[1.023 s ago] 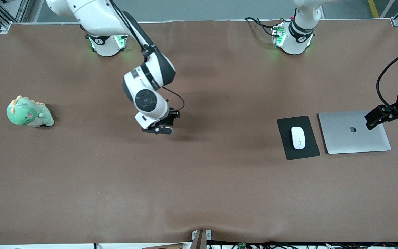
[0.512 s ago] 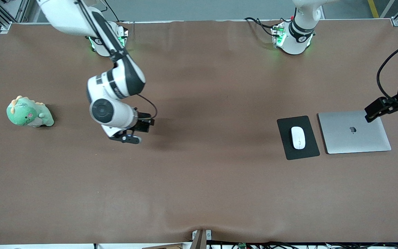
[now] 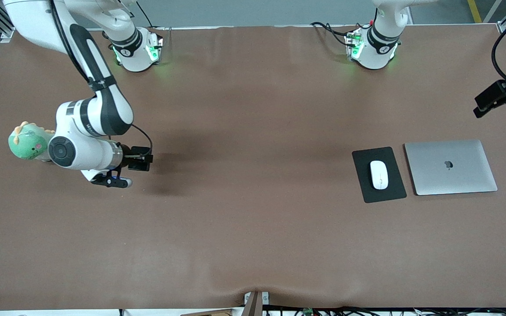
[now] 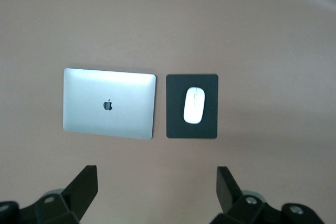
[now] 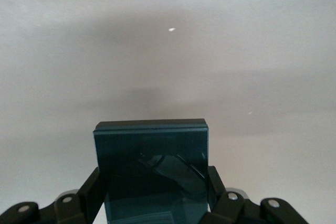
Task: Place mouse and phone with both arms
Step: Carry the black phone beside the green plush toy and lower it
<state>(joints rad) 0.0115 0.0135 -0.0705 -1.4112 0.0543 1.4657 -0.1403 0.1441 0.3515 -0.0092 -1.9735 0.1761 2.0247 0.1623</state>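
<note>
The white mouse [image 3: 379,174] lies on a flat black mouse pad [image 3: 391,188] beside a closed silver laptop [image 3: 433,175] toward the left arm's end of the table. The left wrist view shows the mouse [image 4: 193,105], the pad [image 4: 176,124] and the laptop [image 4: 89,103] from high up. My left gripper [image 4: 157,179] is open and empty, high over bare cloth. In the front view its black fingers show at the edge. My right gripper [image 3: 111,181] is shut on the black phone [image 5: 152,150] and holds it over bare cloth beside the plush.
A green dinosaur plush [image 3: 29,142] sits toward the right arm's end of the table, partly covered by the right arm's wrist [image 3: 77,151]. Brown cloth [image 3: 253,219] covers the whole table. The two green-lit bases [image 3: 136,52] stand along the top edge.
My right arm has swung toward its own end of the table with the phone, up to the plush. My left gripper has drawn away from over the laptop toward the bases' side.
</note>
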